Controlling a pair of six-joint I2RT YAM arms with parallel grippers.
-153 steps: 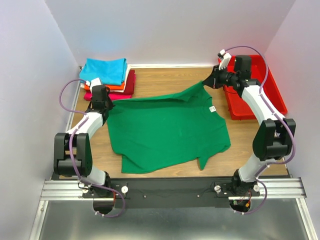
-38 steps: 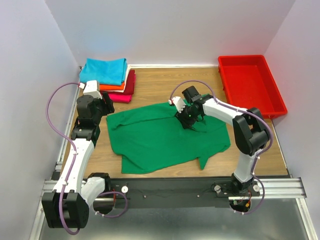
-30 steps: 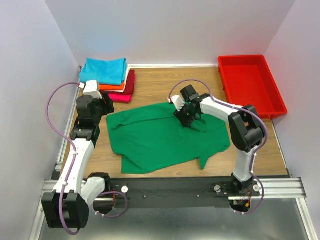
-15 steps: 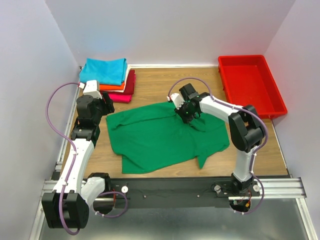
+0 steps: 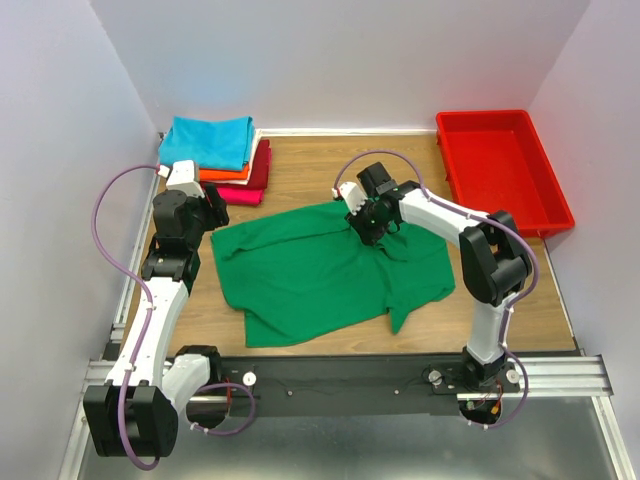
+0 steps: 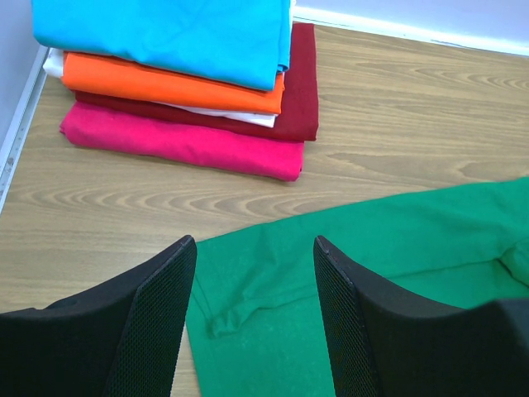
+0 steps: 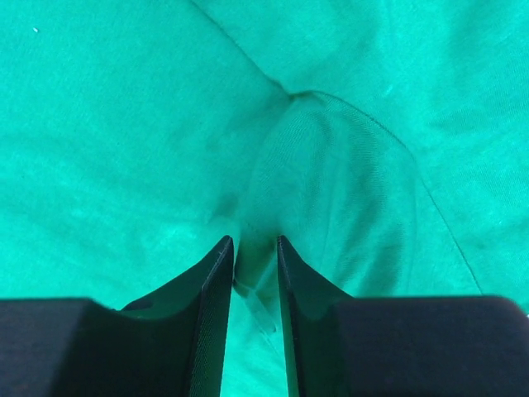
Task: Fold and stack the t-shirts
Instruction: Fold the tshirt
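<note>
Top view first: the green t-shirt (image 5: 320, 275) is lying spread out and rumpled across the middle of the table (image 5: 310, 165), with its lower hem reaching toward the near edge. The right gripper (image 5: 368, 225) is low over the shirt, inside its far edge, roughly mid-table, and the cloth is bunching up around it. The left gripper (image 5: 205, 210) is hanging near the left edge, just off the shirt's far left corner, not touching anything. The stack of folded t-shirts (image 5: 215, 155) is sitting in the far left corner and the red tray (image 5: 500, 116) is sitting in the far right corner.

Left wrist view: the left gripper (image 6: 252, 248) is gaping wide with nothing between its fingers (image 6: 157, 314), hovering over bare wood and the edge of the green t-shirt (image 6: 372, 248). Beyond it the stack is showing turquoise (image 6: 165, 33) on top, then orange (image 6: 165, 83), a sliver of white (image 6: 248, 118), dark red (image 6: 302, 91), and magenta (image 6: 182, 141) at the bottom.

Right wrist view: the right gripper (image 7: 254, 244) is part open around a raised fold of the green t-shirt (image 7: 124, 124), its fingers (image 7: 211, 306) are sitting slightly apart with the cloth between them, and creases are running away from that spot.
</note>
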